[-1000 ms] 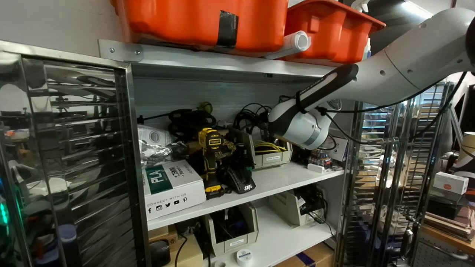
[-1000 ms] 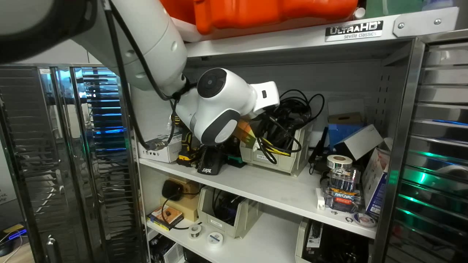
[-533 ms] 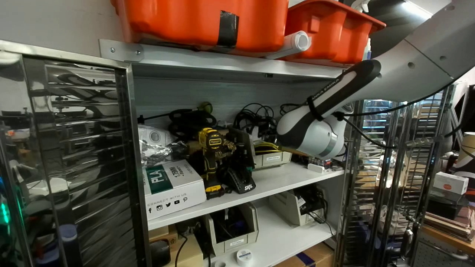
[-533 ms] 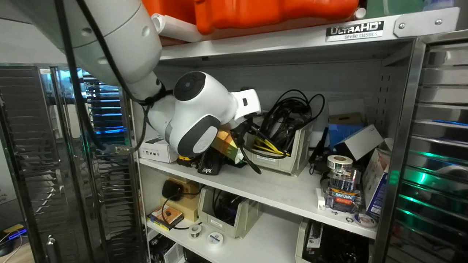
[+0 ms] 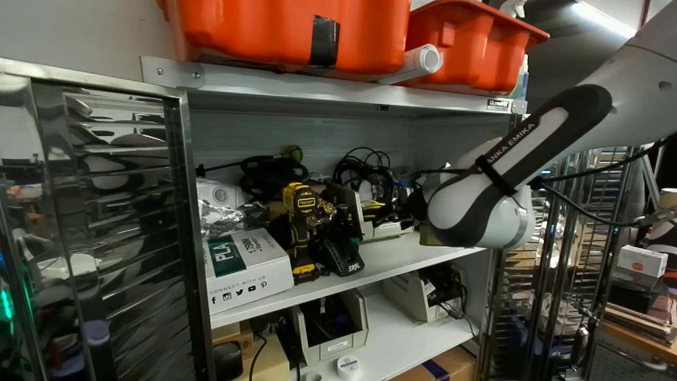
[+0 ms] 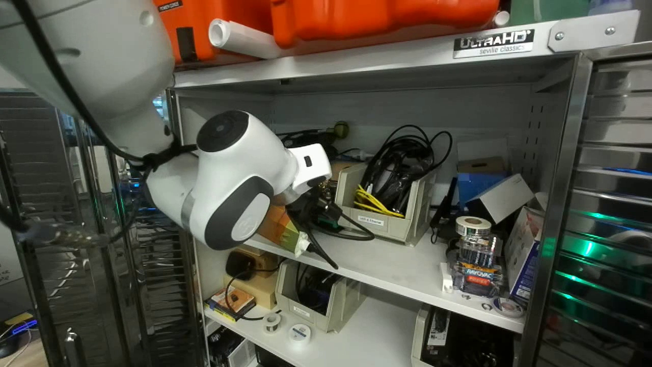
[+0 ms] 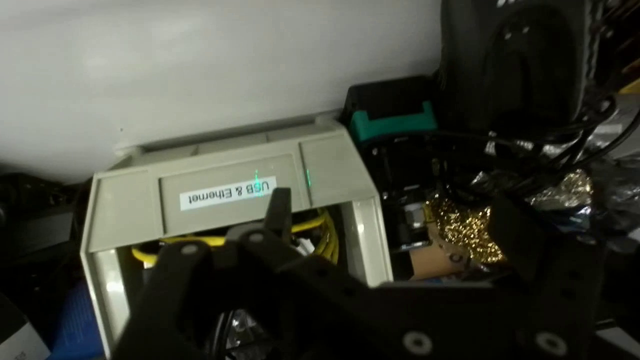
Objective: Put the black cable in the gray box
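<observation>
On the shelf, inside the gray box: black cable lying in loops, arm backing away

Both exterior views: over the last second I have brought the arm nearer and lower, off the box it had been partly hiding. In an exterior view the box front now shows uncovered, arm to its left. Black cable unmoved meanwhile, coils standing above the rim, yellow cable at the near end.

Jaws: dark and blurred in the wrist view, but they look apart, only background in the gap; nothing clamped that I can see. Same view gives the label, upside down: USB & Ethernet.

Meaning, as I judge it: let go, retreat begun, task close to finished. Cannot be sure these coils are the cable meant.

One doubt: a black loop hangs beside the jaws and has travelled with them. Cannot tell whether it belongs to the rig or got snagged. I would check before pulling farther out.
</observation>
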